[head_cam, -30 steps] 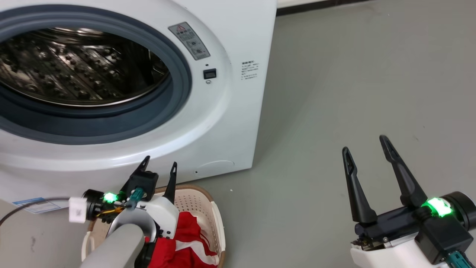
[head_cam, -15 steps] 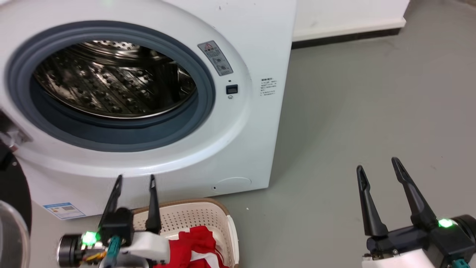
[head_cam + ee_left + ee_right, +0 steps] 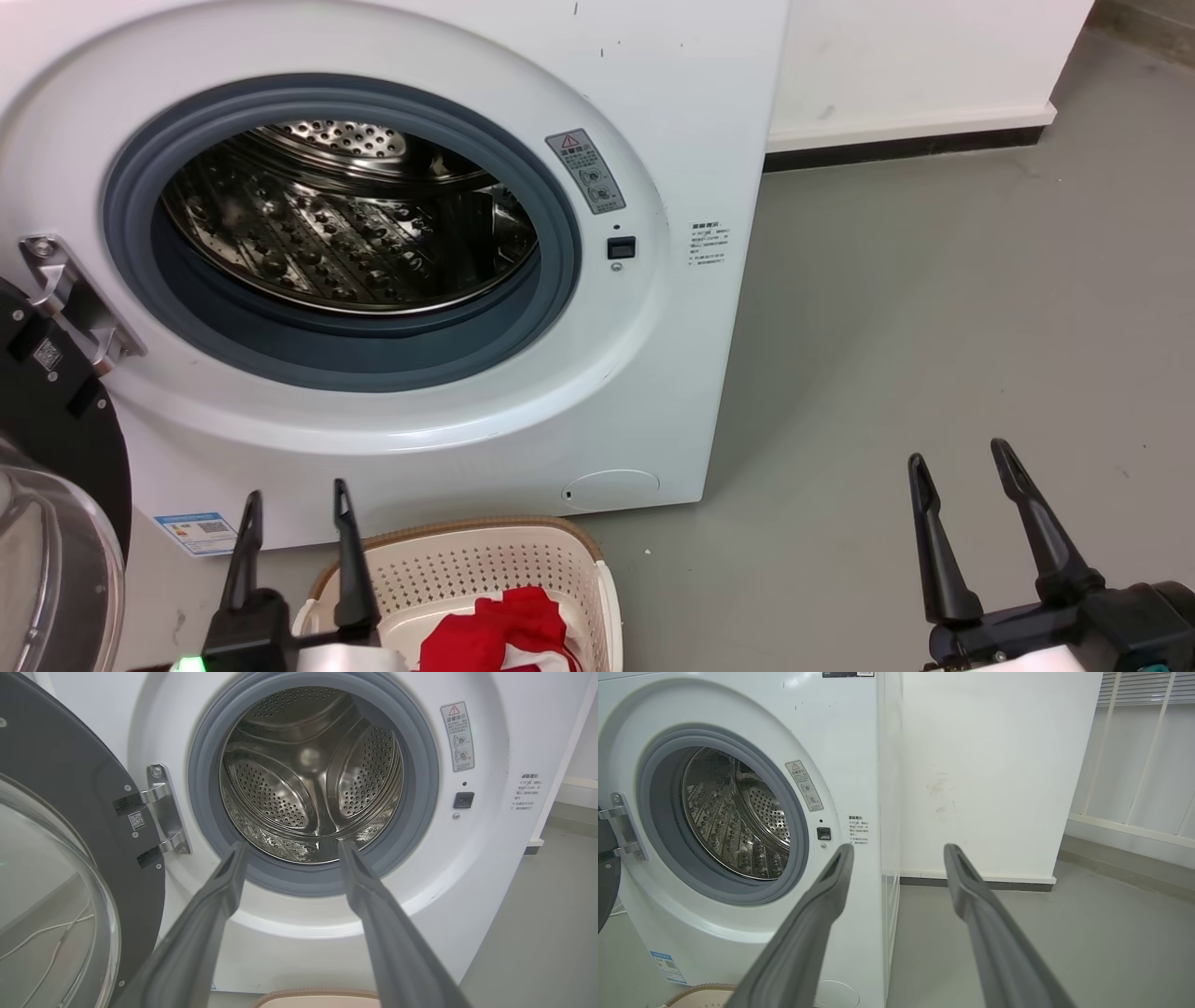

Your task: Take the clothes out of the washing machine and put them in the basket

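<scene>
Nearest, the left gripper has its jaws apart and empty over the left rim of the basket. The right gripper, also parted and empty, hangs well apart over the floor. The clothes lie crumpled in the basket, just right of the left gripper, the nearer one. Beyond, the washer stands open and its drum looks bare.

I count one washing machine, one glass door, one laundry basket, one red garment, and two grippers: my left gripper and right gripper.
</scene>
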